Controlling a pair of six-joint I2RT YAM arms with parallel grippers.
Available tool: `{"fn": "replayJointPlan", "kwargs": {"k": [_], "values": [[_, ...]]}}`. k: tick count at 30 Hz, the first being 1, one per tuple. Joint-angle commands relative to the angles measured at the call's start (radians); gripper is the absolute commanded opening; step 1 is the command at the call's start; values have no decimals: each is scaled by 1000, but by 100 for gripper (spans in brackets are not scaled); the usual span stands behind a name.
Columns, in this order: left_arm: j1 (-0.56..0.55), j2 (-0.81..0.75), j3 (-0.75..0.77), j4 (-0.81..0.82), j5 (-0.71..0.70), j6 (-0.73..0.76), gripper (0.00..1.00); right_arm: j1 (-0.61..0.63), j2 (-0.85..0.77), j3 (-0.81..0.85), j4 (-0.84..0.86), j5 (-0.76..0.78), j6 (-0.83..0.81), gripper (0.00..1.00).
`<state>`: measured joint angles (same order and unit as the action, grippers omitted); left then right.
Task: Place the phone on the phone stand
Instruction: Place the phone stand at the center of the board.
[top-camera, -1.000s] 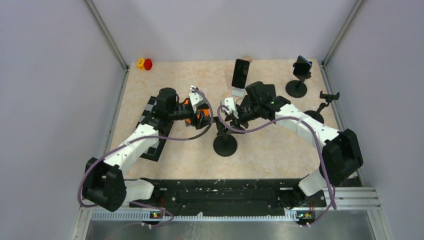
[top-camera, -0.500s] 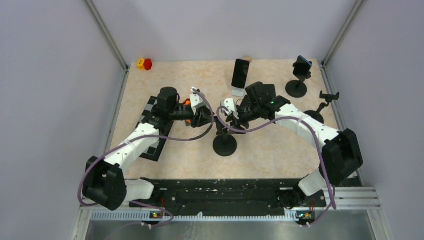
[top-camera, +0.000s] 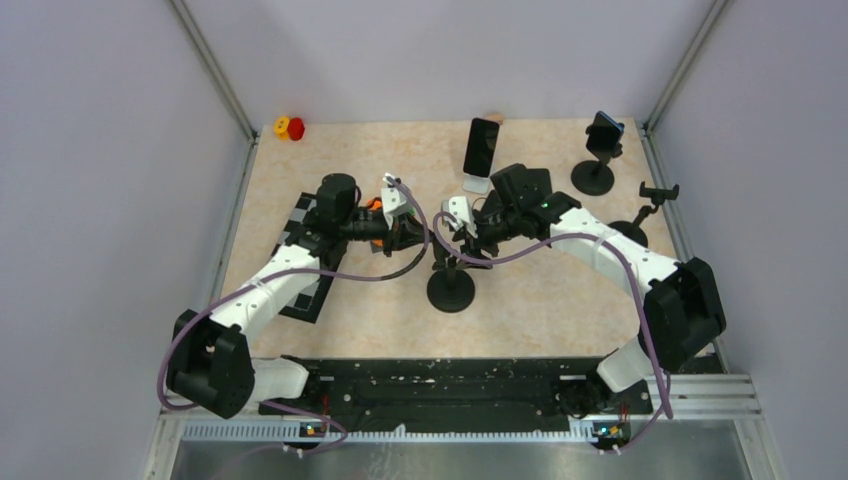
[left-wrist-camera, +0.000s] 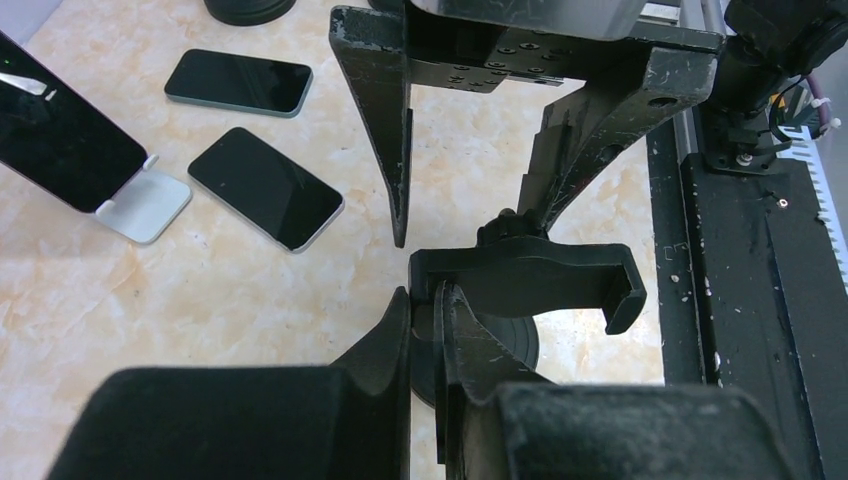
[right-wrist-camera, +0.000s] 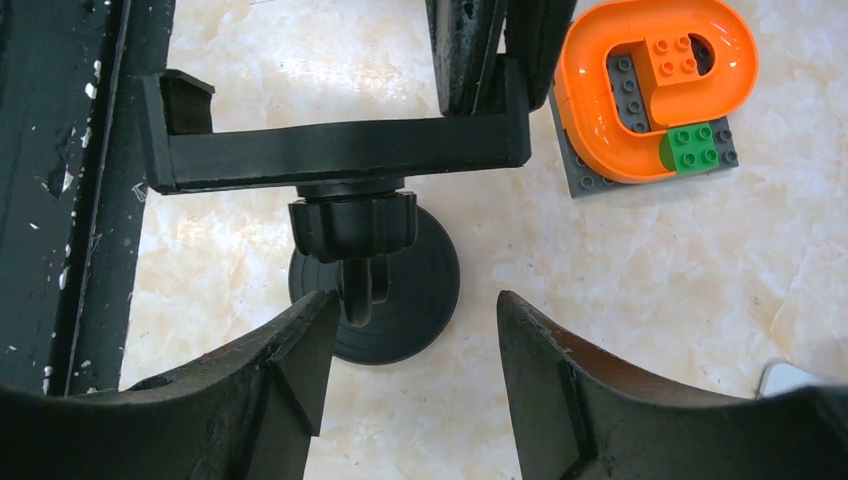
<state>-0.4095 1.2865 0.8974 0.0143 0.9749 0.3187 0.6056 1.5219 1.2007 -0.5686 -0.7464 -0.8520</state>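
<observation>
A black phone stand (top-camera: 449, 283) with a round base stands mid-table between my arms; its clamp bar (left-wrist-camera: 525, 281) is empty. My left gripper (left-wrist-camera: 425, 297) is shut on the bar's near end. The same pinch shows at the top of the right wrist view, on the clamp bar (right-wrist-camera: 340, 142). My right gripper (right-wrist-camera: 410, 300) hangs open over the round base (right-wrist-camera: 420, 290), its fingers apart on either side of the stem, touching nothing. Two dark phones (left-wrist-camera: 238, 82) (left-wrist-camera: 265, 187) lie flat on the table beyond the stand, in neither gripper.
Another phone leans on a white stand (top-camera: 481, 146) at the back. A black stand holding a phone (top-camera: 603, 135) and a bare stand (top-camera: 655, 192) are at the right. An orange brick piece (right-wrist-camera: 650, 90) lies left of the stand. A black rail (left-wrist-camera: 760, 300) runs along the near edge.
My left gripper has moved right to the stand and closed on the end of its clamp bar. The right gripper has stayed about as it was.
</observation>
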Motion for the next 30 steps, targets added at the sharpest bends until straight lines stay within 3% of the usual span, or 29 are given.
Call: {"fn": "replayJointPlan", "kwargs": {"k": [1,4,13,14,15,16,22,30], "values": [[-8,-32,-20,32,23,-26,6,-13,-28,32,41,-10,13,64],[-8,-43,-37,56,22,-48,0,-27,-33,32,44,-9,22,69],[-8,-79,-63,72,-96,-115,0,-84,-71,33,61,6,46,78],[-8,-88,-65,72,-116,-117,0,-93,-82,30,71,12,58,82],[-9,-92,-69,78,-137,-116,0,-99,-88,25,81,14,62,95],[-11,-98,-74,89,-161,-120,0,-108,-97,21,90,17,70,97],[-21,-115,-95,158,-318,-218,0,-146,-112,6,128,32,95,98],[-97,-163,-103,126,-507,-239,0,-166,-105,0,151,94,103,99]]}}
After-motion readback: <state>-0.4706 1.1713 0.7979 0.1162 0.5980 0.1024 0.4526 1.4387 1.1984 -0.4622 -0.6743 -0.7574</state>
